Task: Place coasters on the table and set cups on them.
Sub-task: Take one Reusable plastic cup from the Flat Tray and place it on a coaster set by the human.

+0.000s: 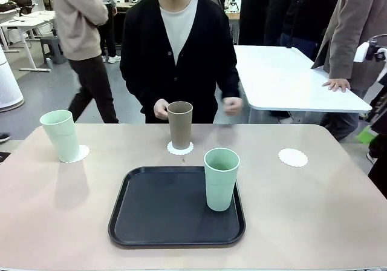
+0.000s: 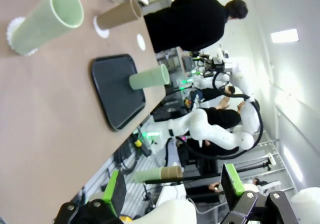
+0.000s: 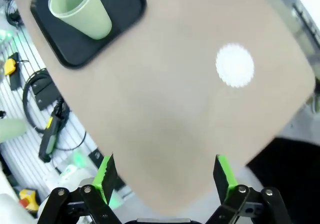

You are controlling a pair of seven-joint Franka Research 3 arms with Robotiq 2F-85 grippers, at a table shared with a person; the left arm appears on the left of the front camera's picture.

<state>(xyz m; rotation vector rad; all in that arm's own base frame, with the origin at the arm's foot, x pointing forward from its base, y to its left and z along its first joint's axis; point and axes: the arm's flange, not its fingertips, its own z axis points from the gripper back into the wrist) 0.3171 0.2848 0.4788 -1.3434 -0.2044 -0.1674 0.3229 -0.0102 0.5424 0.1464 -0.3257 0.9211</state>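
Three white scalloped coasters lie on the tan table (image 1: pixel 60 210). A mint cup (image 1: pixel 60 135) stands on the left coaster (image 1: pixel 77 154). The brown cup (image 1: pixel 180 124) stands on the middle coaster (image 1: pixel 180 148), with the person's hand (image 1: pixel 161 109) beside it. The right coaster (image 1: pixel 292 157) is bare. A second mint cup (image 1: pixel 221 179) stands on the black tray (image 1: pixel 151 213). My left gripper (image 2: pixel 172 189) hangs open above the table's edge. My right gripper (image 3: pixel 165 176) is open over the table, short of the bare coaster (image 3: pixel 234 65), with the tray's mint cup (image 3: pixel 80 10) farther off.
A white table (image 1: pixel 290 80) stands behind on the right, where another person rests a hand. People walk in the background. Bare tabletop lies to either side of the tray.
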